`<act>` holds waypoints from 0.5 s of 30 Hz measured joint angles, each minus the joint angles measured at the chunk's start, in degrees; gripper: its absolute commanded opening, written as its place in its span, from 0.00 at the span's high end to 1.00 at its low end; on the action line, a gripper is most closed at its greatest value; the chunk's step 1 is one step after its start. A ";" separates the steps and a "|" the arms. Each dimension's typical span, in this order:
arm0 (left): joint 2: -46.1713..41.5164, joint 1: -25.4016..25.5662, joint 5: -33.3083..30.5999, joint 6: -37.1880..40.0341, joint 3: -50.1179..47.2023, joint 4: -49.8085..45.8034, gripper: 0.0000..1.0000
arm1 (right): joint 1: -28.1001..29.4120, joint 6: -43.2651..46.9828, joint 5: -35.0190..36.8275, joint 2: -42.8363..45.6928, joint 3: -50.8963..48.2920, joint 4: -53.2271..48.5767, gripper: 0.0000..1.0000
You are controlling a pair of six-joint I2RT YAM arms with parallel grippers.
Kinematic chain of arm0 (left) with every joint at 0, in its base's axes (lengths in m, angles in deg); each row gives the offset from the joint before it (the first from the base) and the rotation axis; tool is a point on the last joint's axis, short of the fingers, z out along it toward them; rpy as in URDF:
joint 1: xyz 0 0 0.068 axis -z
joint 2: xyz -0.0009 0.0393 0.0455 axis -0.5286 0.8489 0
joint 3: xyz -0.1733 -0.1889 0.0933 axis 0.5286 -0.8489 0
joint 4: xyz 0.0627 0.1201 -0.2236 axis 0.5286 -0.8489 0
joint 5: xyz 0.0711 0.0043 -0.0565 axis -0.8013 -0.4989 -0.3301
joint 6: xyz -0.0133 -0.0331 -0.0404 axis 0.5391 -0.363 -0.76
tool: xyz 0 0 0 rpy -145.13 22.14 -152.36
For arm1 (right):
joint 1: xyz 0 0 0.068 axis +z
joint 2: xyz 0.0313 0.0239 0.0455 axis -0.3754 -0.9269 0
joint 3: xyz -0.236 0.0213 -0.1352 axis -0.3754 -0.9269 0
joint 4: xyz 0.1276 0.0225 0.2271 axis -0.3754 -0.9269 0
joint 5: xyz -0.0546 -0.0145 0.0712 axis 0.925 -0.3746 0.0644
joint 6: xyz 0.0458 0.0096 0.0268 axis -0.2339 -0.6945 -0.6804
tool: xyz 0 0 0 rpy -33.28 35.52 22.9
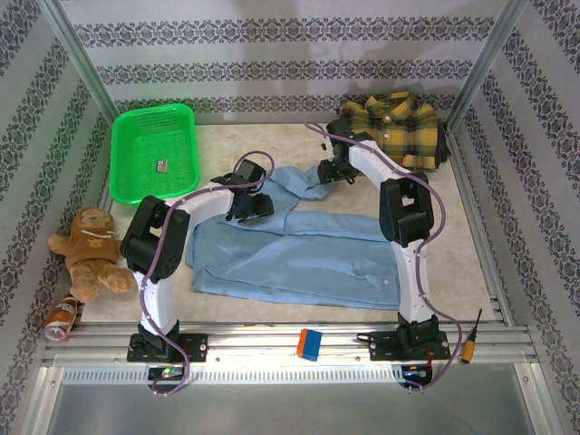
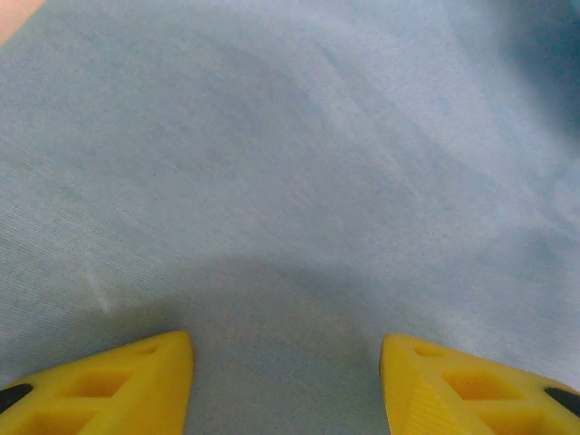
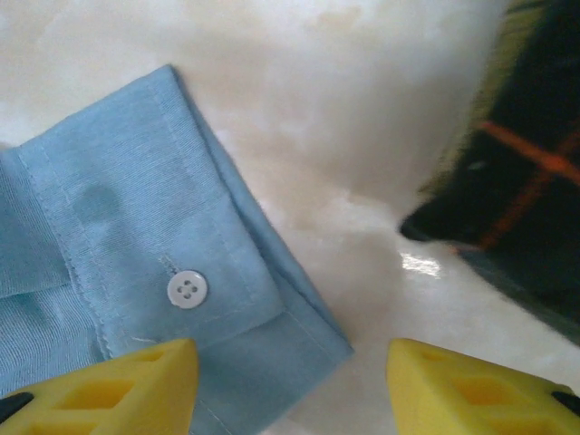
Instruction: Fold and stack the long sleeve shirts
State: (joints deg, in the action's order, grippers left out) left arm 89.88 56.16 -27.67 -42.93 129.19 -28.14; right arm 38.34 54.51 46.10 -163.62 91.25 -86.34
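- The plain light blue button-up cloth shirt (image 1: pixel 299 258) lies spread over the middle of the table (image 1: pixel 464 263). Its body runs left to right, and one sleeve reaches toward the far edge.
- That sleeve ends in a stitched cuff (image 3: pixel 199 240) with a small white button (image 3: pixel 188 289). The right gripper (image 3: pixel 290 372) hangs just over it, jaws spread wide and holding nothing.
- The cuff lies left of the midline between those jaws, its long axis slanting away to the left. A small shift left looks needed before closing.
- The left gripper (image 2: pixel 285 367) hovers close above the shirt's far left part, jaws likewise spread, with blue cloth beneath them.
- The right arm is the nearer one to the cuff.
- The yellow-and-dark plaid flannel shirt (image 1: pixel 394 127) sits crumpled in the far right corner, unfolded.
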 measured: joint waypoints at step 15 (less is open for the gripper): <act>-4.74 0.00 0.22 0.15 -1.73 4.46 0.37 | 1.60 -1.33 0.55 -7.26 9.55 -7.61 0.94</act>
State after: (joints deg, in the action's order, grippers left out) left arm 85.14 56.16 -27.45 -42.78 127.46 -23.68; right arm 39.94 53.17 46.65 -170.87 100.80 -93.94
